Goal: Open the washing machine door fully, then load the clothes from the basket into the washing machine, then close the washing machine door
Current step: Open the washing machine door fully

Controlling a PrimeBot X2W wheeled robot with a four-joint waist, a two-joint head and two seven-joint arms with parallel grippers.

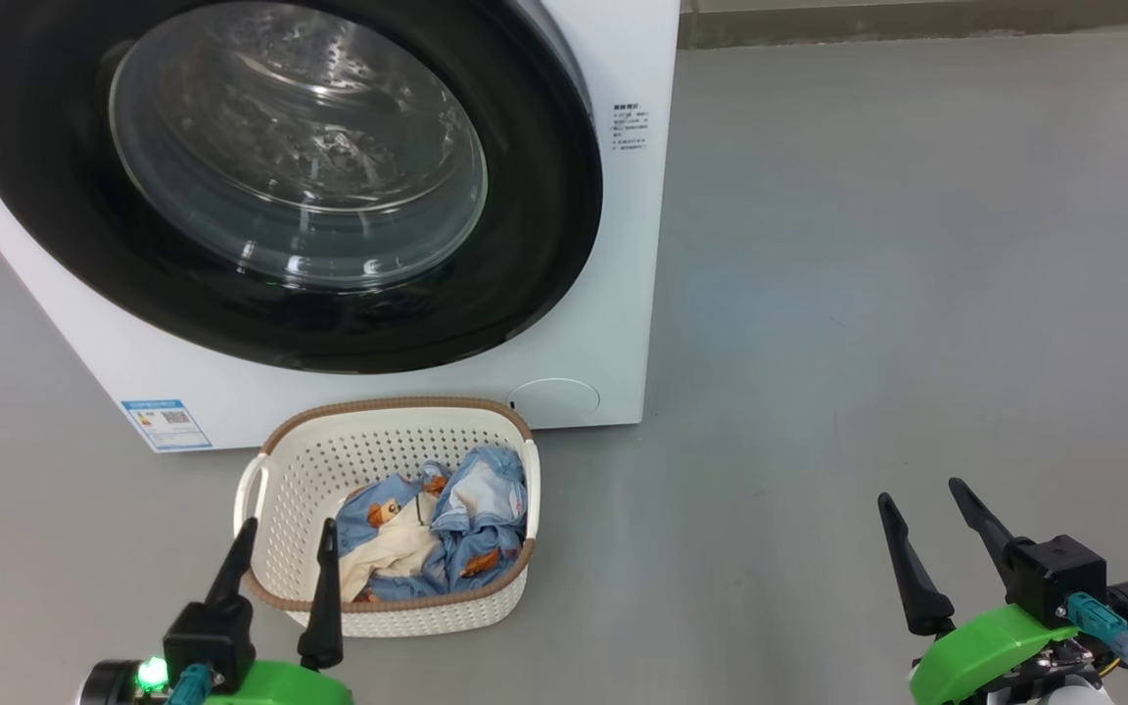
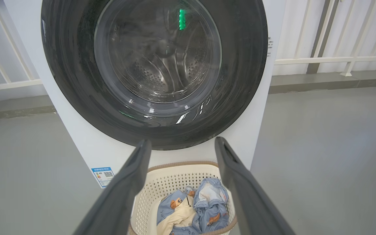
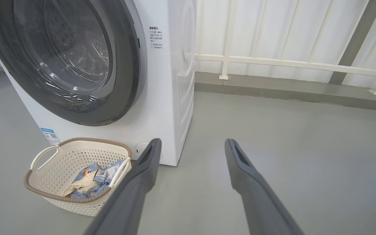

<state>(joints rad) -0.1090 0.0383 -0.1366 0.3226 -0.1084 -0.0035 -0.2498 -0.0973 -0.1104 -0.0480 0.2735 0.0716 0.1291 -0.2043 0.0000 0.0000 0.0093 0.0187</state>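
A smooth grey floor (image 1: 868,294) carries everything here. On it stands the big white boxy front-loading washing machine (image 1: 613,294). Its front is taken up by the large round washing machine door (image 1: 295,147), a wide glossy black rim around a bulging clear glass bowl. The door looks seated flat against the front, and the perforated steel drum shows only through the glass, so I judge it closed.

Just in front of the machine's lower edge sits the small cream-white perforated plastic basket (image 1: 300,470), with a brown woven-look rim and white side handles. The clothes (image 1: 446,534), a crumpled bundle of light-blue fabric with orange-brown bear prints and cream parts, lie inside it toward its right side.

The left end effector (image 1: 288,529) hangs low at the basket's near rim, its two dark fingers spread and holding nothing. In the left wrist view they frame the basket and point at the door's lower rim. The right end effector (image 1: 919,492) is well apart to the right over bare floor, likewise spread and empty.

By this layout none of the task is done. The door is yet to be opened, the clothes yet to be loaded, and closing comes last.
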